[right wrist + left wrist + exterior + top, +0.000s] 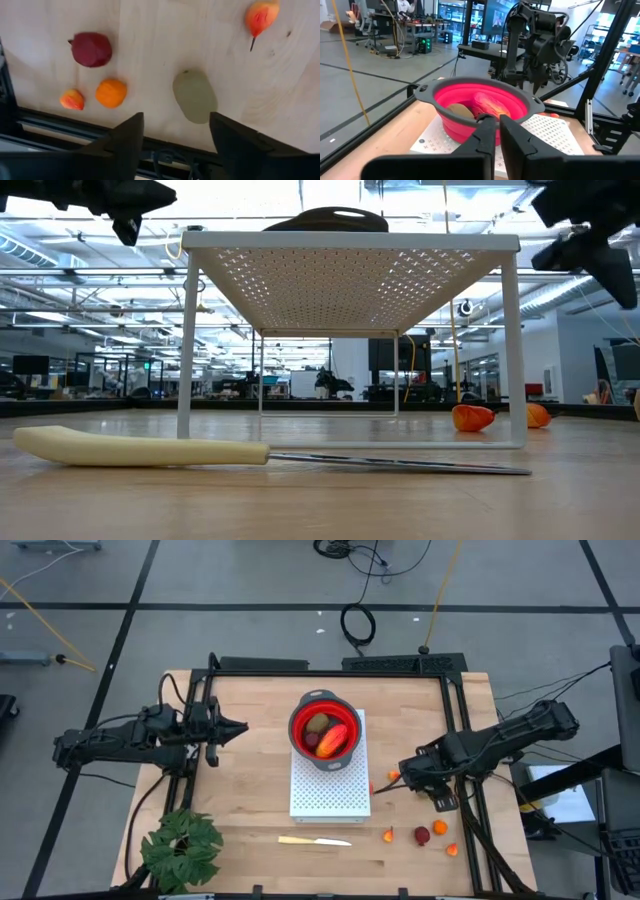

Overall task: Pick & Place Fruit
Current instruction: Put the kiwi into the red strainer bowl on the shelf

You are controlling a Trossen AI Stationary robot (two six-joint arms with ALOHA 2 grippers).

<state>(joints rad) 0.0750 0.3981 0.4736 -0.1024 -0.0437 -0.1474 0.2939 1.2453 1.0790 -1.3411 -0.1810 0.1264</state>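
Observation:
A red bowl (325, 730) stands on a white perforated rack (330, 795). It holds an olive-brown oval, a dark red ball and the red-orange oblong (335, 740). On the table right of the rack lie a pale olive oval (195, 96), a dark red ball (91, 49), an orange bit (111, 93), a smaller one (72, 99) and a stemmed orange piece (261, 15). My right gripper (176, 122) hovers open above the olive oval, touching nothing. My left gripper (499, 131) is shut and hangs in the air left of the bowl (480, 102), pointing at it.
A pale yellow knife (315, 840) lies near the table's near edge, in front of the rack. A green leafy plant (182, 848) sits at the near left corner. Another orange bit (390, 834) lies near the knife's tip. A black frame runs along the table's sides.

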